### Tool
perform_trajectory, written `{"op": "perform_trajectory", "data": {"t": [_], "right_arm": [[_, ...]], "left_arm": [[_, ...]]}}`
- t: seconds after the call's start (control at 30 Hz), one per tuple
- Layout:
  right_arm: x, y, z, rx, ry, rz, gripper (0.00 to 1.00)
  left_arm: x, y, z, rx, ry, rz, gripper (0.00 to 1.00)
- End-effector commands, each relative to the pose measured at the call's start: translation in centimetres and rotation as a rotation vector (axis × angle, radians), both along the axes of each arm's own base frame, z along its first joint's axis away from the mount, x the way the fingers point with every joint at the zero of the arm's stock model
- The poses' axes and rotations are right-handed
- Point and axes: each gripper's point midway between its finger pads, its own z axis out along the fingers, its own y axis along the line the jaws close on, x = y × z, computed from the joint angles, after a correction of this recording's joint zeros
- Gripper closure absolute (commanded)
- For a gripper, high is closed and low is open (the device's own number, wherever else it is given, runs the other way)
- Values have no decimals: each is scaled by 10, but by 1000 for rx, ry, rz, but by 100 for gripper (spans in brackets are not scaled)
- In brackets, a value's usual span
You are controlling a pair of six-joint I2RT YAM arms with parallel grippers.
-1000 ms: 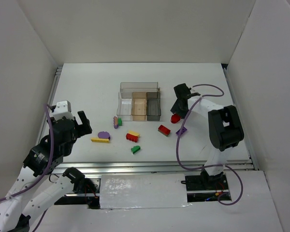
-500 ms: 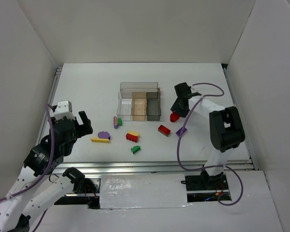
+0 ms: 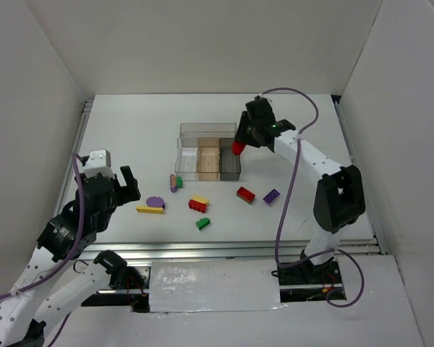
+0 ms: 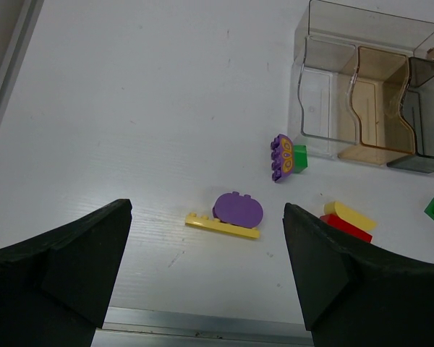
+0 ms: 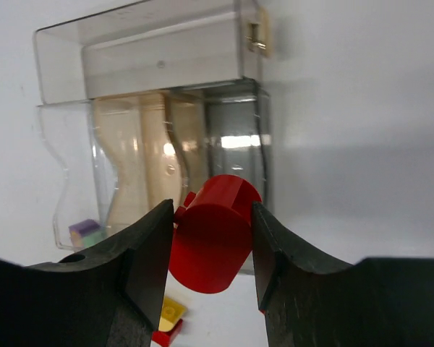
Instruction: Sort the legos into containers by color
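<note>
Gripping a rounded red lego [image 5: 211,249] between its two fingers, the right claw [image 3: 238,147] is hovering over the right end of the containers [image 3: 207,129] — right by the dark-tinted bin [image 3: 230,166], which is sitting beside the tan bin [image 3: 208,165]. The left claw [image 4: 206,215] is hanging wide open, holding nothing, above the near-left part of the white surface [image 3: 130,130]. Below it, a purple rounded piece [image 4: 238,210] is lying against a flat yellow bar [image 4: 223,225]. A purple-and-green piece [image 4: 288,157] is resting just in front of the clear bin — close to it, though whether it is touching I cannot tell. A yellow-and-red pair [image 4: 345,219], a green piece [image 3: 202,223], a red brick [image 3: 245,194] and a purple brick [image 3: 271,196] are lying loose nearer the arms.
</note>
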Motion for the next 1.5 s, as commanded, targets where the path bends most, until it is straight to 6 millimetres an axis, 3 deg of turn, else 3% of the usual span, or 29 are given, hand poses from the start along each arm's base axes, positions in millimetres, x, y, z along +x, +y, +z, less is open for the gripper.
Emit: {"op": "perform_trajectory", "data": {"t": [0.0,0.07,0.1,0.13,0.2,0.23,0.3,0.4,0.43,0.47,0.53,0.6,0.63,0.67,0.73,0.77,0.8,0.9,0.93,1.0,1.1,1.3,1.47], "right_arm": [[14,31,3,-68,-18,122,100],[22,36,7,-79,-25,130,96],[26,36,-2,-88,-8,130,94],[28,37,-3,-96,-7,131,83],[33,39,-3,-97,-17,133,73],[34,40,-4,-94,-21,139,64],[35,42,-6,-93,-26,152,60],[35,46,-6,-93,-24,181,43],[32,51,-6,-83,-22,205,12],[29,52,0,-80,-40,226,1],[23,53,3,-65,-60,244,1],[17,54,31,-27,-146,261,0],[5,50,20,-30,-134,273,0],[-1,48,35,-16,-181,285,0],[-23,48,33,-22,-168,380,1],[-32,43,27,-39,-158,393,1],[-52,37,0,-61,-109,442,1],[-81,33,-10,-41,-137,516,2],[-106,37,-30,-9,-97,610,2],[-119,37,-34,-14,-100,626,2],[-114,27,-45,-103,-94,579,3],[-121,38,-87,-217,25,617,7],[-119,27,-110,-349,89,551,11]], "left_arm": [[6,-2,8,-10,-40,-4,2],[6,-3,7,-7,-37,-8,1],[7,-3,7,-7,-35,-10,1],[7,-4,7,-7,-36,-12,1],[7,-4,6,-5,-33,-13,1],[7,-4,5,-5,-31,-16,1],[8,-5,7,-7,-34,-18,1],[8,-5,6,-5,-33,-20,1],[8,-6,5,-5,-30,-23,1],[8,-6,6,-5,-31,-24,1],[9,-6,6,-6,-31,-24,1],[9,-6,6,-7,-31,-25,1],[9,-6,6,-6,-30,-26,1],[9,-6,6,-6,-30,-28,1],[9,-6,6,-8,-30,-29,1],[9,-6,6,-8,-31,-29,1],[9,-6,6,-10,-32,-30,1],[8,-6,7,-15,-39,-37,1],[8,-6,8,-14,-41,-41,1],[9,-9,8,-19,-45,-59,0],[11,-13,6,-17,-32,-78,0],[10,-18,6,-23,-38,-107,0],[10,-24,6,-28,-39,-146,1]]}}
